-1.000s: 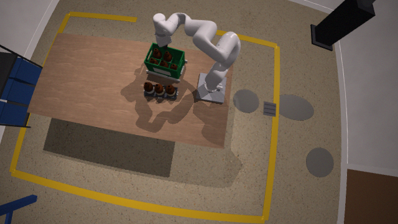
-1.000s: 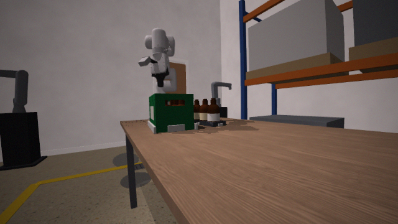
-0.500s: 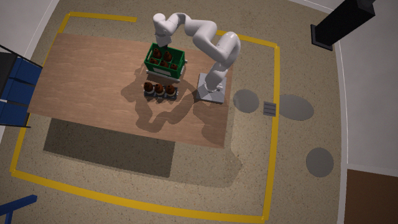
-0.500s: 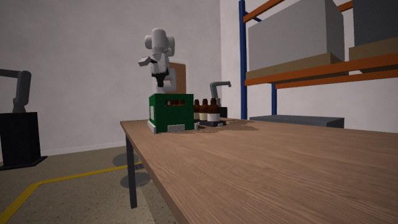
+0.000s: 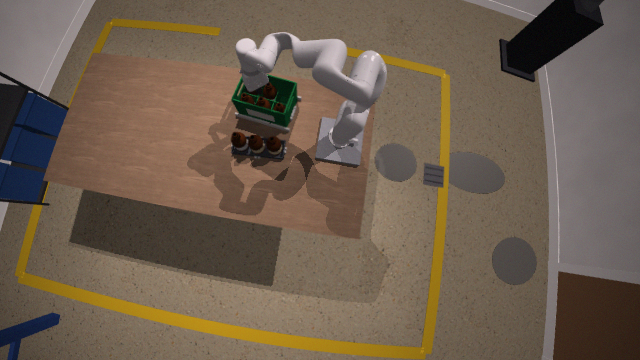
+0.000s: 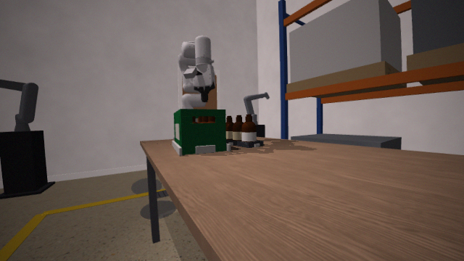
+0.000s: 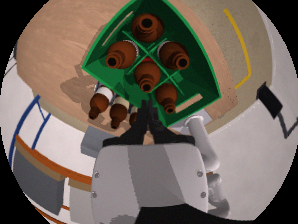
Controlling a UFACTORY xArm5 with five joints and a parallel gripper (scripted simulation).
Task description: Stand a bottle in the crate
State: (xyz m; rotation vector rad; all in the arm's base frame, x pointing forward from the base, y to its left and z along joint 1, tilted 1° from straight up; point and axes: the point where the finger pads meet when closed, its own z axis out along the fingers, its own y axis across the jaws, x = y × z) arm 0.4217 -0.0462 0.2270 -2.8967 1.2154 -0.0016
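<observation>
The green crate (image 5: 270, 101) stands on the wooden table and holds several brown bottles; it also shows in the side view (image 6: 199, 131) and the wrist view (image 7: 149, 59). Its back right cell (image 5: 286, 93) shows no bottle. Three brown bottles stand upright on the dark tray (image 5: 258, 150) in front of the crate, as also shown in the side view (image 6: 239, 128). My gripper (image 7: 147, 106) (image 6: 204, 96) is shut with nothing between its fingers. It hangs above the crate's top edge, clear of the bottles.
The arm's grey base (image 5: 340, 147) sits on the table right of the tray. Blue and orange shelving (image 6: 362, 72) stands beyond the table. A black pedestal (image 6: 22, 159) stands on the floor at the left.
</observation>
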